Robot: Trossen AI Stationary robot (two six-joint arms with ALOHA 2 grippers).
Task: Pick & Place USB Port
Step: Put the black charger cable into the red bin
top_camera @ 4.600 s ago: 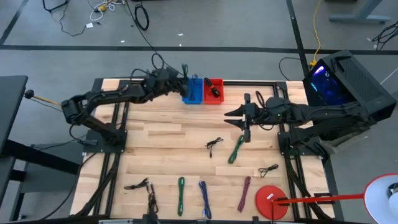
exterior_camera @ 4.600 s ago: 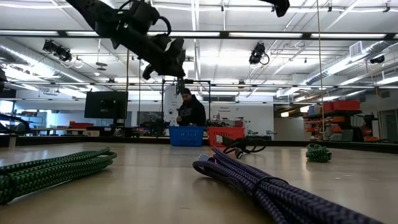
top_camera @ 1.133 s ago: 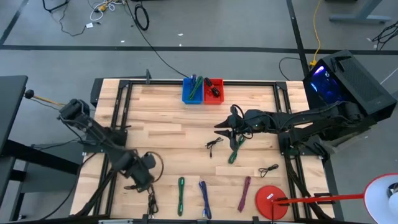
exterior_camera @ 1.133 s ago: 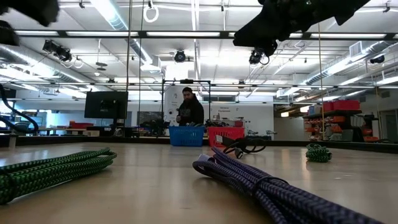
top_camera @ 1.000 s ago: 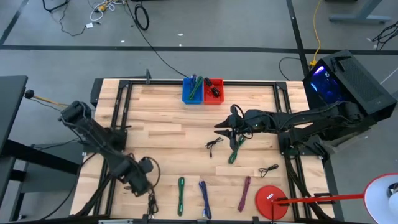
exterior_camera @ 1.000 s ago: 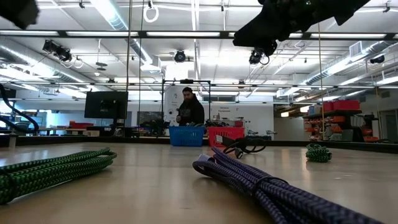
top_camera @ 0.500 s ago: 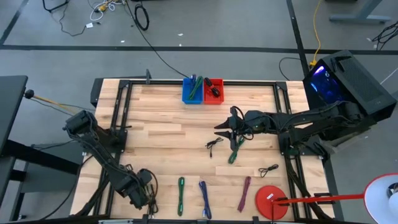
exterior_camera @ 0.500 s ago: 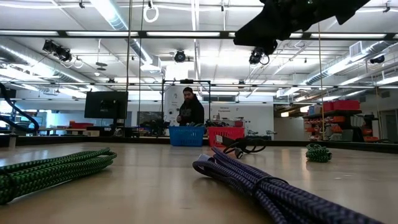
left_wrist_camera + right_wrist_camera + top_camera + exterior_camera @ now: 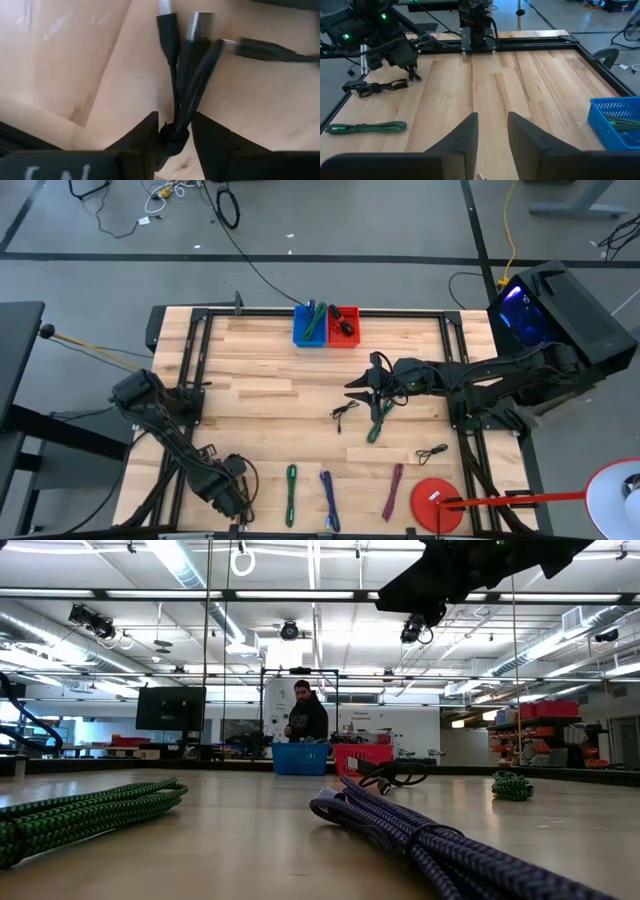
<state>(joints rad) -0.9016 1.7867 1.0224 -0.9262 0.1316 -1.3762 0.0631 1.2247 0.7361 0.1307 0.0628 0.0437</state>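
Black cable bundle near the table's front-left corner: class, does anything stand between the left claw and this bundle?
Nothing visible does. In the left wrist view the left claw has its fingers on either side of the black cable bundle, bare wood around it. The high view shows the claw low over that same bundle.

From above, my left gripper (image 9: 232,492) covers most of the black cable bundle (image 9: 182,95). My wrist view shows most of its plug tips. Whether my fingers (image 9: 142,142) touch it, I cannot tell.
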